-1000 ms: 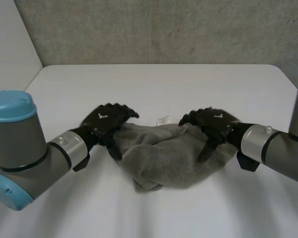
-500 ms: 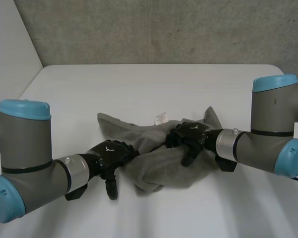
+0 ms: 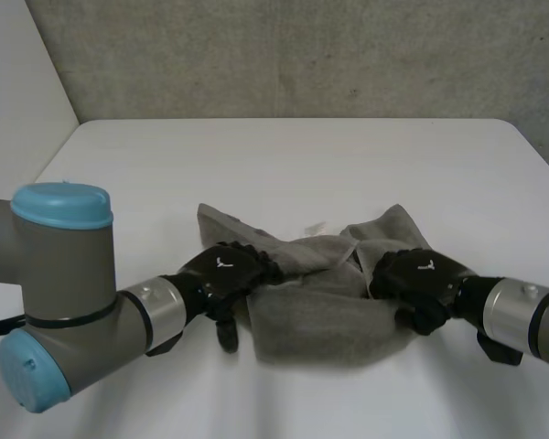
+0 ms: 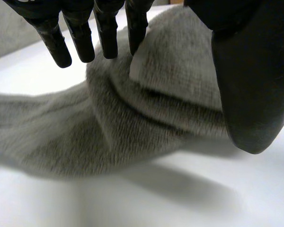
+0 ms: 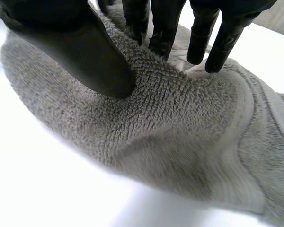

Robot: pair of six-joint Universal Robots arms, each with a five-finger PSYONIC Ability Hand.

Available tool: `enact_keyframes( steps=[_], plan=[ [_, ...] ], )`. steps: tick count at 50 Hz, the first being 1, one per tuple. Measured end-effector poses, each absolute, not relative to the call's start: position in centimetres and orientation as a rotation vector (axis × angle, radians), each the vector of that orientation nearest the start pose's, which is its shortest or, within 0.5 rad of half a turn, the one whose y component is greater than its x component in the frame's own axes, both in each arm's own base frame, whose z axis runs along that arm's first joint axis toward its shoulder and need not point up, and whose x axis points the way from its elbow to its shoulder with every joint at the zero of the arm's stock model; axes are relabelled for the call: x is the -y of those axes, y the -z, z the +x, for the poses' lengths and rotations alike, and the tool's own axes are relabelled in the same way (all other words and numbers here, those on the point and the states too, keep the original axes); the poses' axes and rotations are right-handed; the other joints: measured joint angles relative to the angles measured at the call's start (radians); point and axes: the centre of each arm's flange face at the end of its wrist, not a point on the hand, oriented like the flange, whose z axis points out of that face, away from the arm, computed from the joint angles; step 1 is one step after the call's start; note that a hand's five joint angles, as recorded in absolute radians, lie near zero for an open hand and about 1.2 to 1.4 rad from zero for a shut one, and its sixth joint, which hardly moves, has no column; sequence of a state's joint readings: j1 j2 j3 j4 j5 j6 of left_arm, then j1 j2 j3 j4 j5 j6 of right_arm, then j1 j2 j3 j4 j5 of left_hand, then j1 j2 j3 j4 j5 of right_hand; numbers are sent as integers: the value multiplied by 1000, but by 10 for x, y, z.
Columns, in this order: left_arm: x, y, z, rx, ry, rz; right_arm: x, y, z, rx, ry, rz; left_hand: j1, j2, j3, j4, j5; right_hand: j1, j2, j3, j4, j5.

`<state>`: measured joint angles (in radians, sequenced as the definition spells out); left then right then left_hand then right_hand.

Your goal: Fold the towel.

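Both hands have pulled back toward the near edge of the bench since a moment ago, and the right hand has slid outward toward the right side, so the cloth between them is stretched wider than it was. The left hand is clamped on the left end of the towel, with a thick roll of cloth caught between its thumb and its fingers. The right hand grips the right end the same way, thumb pressed into the pile against the fingers behind it. From both wrists the held cloth looks raised just off the surface. The towel sits in the middle of the bench, nearer the near edge than the far one, its long axis running left to right from one hand to the other. Its bulk lies between them, and a loose corner pokes out toward the far edge behind each hand. It is grey, thick terry, rumpled and partly doubled over, nowhere near a flat rectangle yet. I'd say the next move depends on both hands travelling evenly, or the slack middle will bunch again.
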<state>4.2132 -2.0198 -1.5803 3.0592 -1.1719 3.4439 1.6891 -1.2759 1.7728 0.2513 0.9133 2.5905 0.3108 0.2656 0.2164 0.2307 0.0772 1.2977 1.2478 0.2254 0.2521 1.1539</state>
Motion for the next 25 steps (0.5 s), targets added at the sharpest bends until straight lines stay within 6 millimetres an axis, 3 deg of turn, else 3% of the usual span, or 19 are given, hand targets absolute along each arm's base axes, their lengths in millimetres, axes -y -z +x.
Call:
enact_keyframes(
  steps=[6,14,25],
  plan=[
    [202,-163,-314,-2693,1764,1612,221,-167,212,-2152,1197,-1116,0,0,0,0,0,1,0,0,0,0],
    [211,-158,-324,-2672,1776,1638,228,-171,199,-2167,1274,-1114,1,10,0,0,26,1,0,0,0,0],
    [212,-153,-324,-2662,1672,1701,235,-179,190,-2180,1342,-1115,181,242,0,0,248,1,0,0,0,0]
  ],
)
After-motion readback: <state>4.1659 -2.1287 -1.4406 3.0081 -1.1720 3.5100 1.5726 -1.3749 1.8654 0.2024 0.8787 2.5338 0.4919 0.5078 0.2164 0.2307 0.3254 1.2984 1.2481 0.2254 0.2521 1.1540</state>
